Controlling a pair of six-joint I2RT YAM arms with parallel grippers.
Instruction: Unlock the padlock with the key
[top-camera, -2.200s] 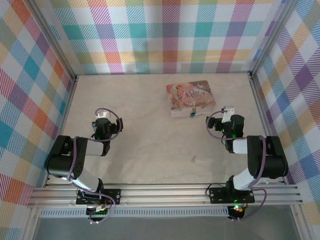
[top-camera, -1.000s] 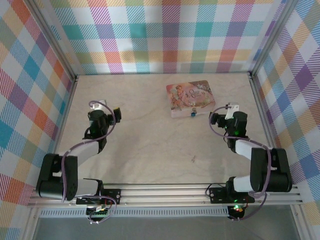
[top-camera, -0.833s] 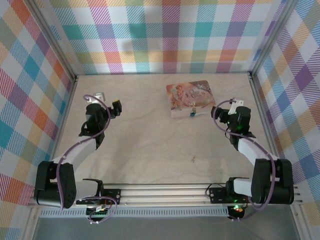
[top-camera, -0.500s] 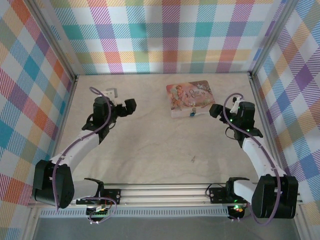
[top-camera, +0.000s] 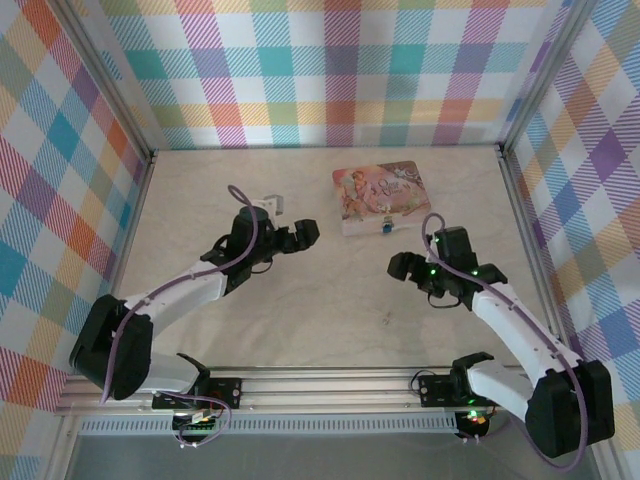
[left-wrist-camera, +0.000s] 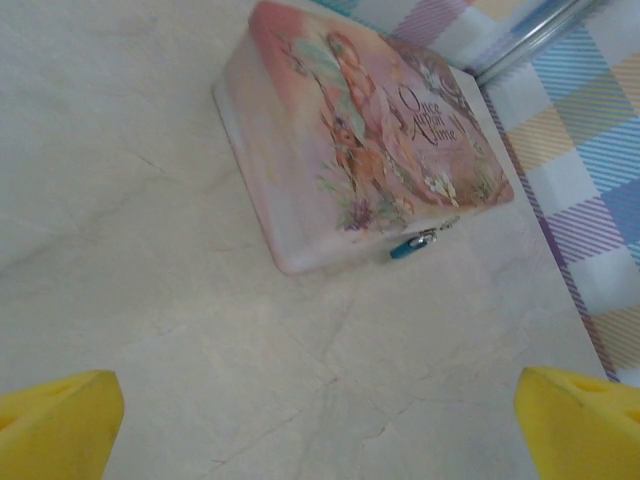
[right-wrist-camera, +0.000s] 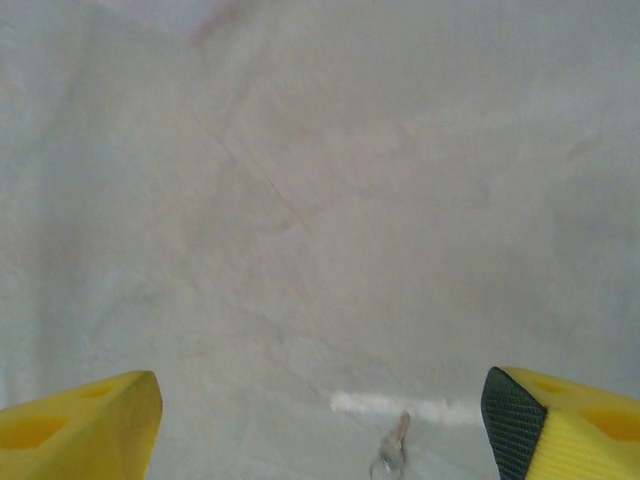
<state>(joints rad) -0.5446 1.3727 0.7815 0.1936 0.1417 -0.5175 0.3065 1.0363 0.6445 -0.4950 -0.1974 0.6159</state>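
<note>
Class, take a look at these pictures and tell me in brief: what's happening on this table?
Two robot arms are at work here, and neither holds anything yet. The left gripper, jaws open, faces the pink tin box, whose small blue padlock hangs at its front edge. The right gripper, also open, hovers over the table, with the tiny key lying loose close by.
</note>
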